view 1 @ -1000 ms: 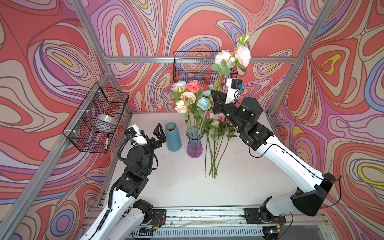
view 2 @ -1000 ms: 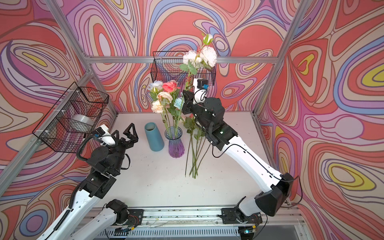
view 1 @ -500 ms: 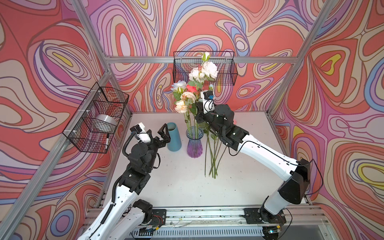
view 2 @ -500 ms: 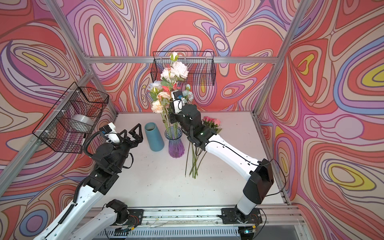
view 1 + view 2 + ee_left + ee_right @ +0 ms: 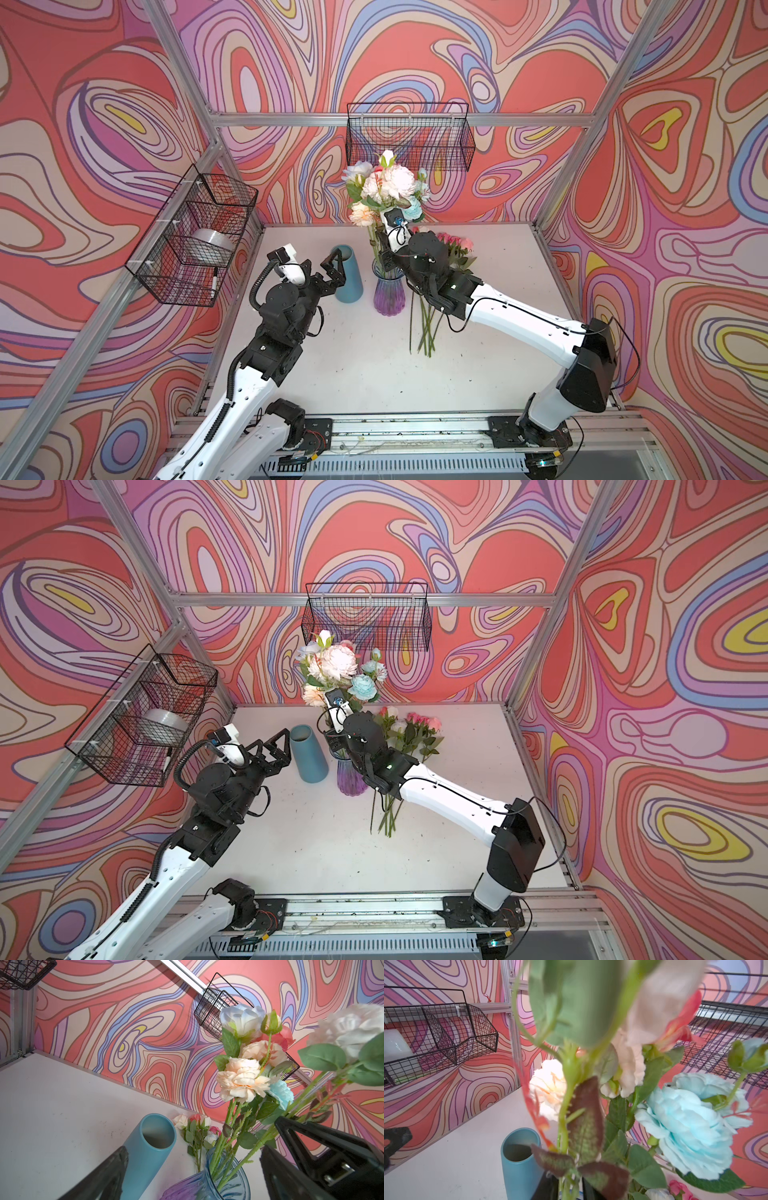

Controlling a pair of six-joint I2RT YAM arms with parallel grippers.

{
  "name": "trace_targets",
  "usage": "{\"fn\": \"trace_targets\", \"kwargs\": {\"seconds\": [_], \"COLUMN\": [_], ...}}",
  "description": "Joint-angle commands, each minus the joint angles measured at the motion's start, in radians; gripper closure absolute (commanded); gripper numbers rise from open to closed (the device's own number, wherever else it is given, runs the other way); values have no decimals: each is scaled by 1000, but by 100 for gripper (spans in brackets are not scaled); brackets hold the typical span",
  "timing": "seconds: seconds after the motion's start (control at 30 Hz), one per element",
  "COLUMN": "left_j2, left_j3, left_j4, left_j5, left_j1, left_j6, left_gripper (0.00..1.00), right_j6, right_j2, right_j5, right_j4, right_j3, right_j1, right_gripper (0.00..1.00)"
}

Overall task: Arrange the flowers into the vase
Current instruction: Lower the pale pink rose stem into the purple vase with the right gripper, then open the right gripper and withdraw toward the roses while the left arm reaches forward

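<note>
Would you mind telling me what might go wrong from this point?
1. The right gripper sits at the mouth of the purple vase with the white-bloom stem between its jaws; pulling away might drag that leaning stem out or tip the top-heavy vase.
2. The open left gripper hangs close to the teal vase; a small move might knock it over.
3. The right arm crosses above the flowers lying on the table; lowering could crush them.

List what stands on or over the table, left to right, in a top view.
Left gripper, open → blue vase → purple glass vase holding flowers → loose flowers lying on the table.
</note>
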Motion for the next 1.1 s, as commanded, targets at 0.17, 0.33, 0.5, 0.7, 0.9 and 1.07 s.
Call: {"fn": "trace_targets", "kwargs": {"seconds": [0.17, 0.33, 0.5, 0.7, 0.9, 1.07], "left_j2": [-13, -13, -5, 2, 7, 45], "left_j3": [26, 25, 25, 28, 31, 34], "left_j4": [9, 10, 10, 12, 33, 79], "left_j5": [9, 15, 24, 43, 124, 250], "left_j1": [9, 8, 8, 8, 9, 8], "left_j6": [-16, -19, -26, -31, -46, -71], "left_gripper": [0, 0, 0, 0, 1, 4], "right_j6": [13, 49, 74, 114, 173, 468], "right_j2": [-50, -101, -157, -246, -397, -484], "right_j5": [85, 122, 113, 135, 206, -32], "right_j4": [-31, -54, -80, -97, -46, -196], "right_j3": [-29, -79, -120, -169, -351, -494], "right_j1": [16, 18, 23, 28, -11, -345], "right_gripper": [75, 72, 66, 65, 65, 68]}}
